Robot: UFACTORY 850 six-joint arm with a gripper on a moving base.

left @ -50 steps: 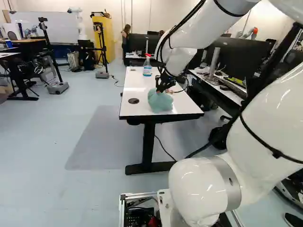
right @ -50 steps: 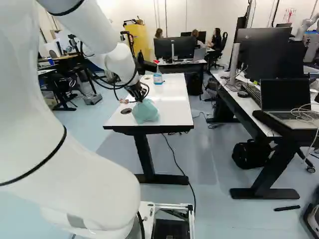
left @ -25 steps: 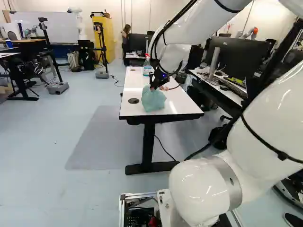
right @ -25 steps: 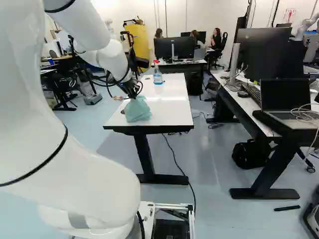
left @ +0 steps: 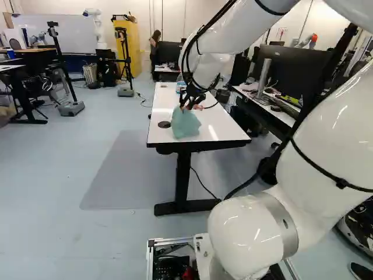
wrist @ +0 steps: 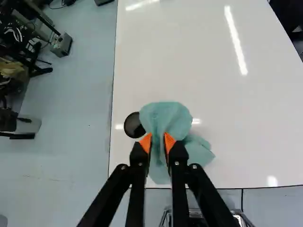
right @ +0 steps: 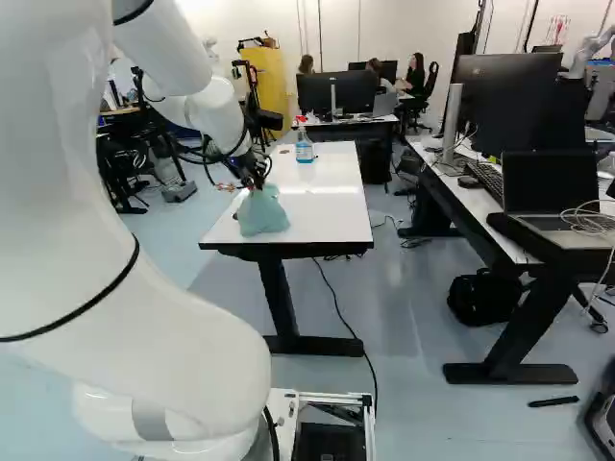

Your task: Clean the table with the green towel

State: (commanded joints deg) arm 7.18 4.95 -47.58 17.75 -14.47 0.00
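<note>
In the left base view my gripper point(left: 187, 105) is low over the near end of the white table point(left: 215, 119), at the top of the green towel point(left: 185, 123). The wrist view shows the gripper point(wrist: 157, 138) open by a narrow gap, its orange pads apart and cloth showing between them. Bunched and pale green, the towel point(wrist: 166, 117) spreads ahead of and under the fingers, with one fold out to a side. It hangs from the gripper down to the tabletop in the right base view.
A dark round cable hole point(wrist: 134, 125) lies beside the towel. Farther back stands a spray bottle point(right: 304, 149) with a red top. Right of the table is a desk with monitors point(right: 509, 106) and a laptop point(right: 550, 197). Another robot point(left: 96, 29) is far back.
Arm and towel have shifted left in both base views over the last second. The cloth lifted into a taller shape, then settled slightly. The base has stayed put.
</note>
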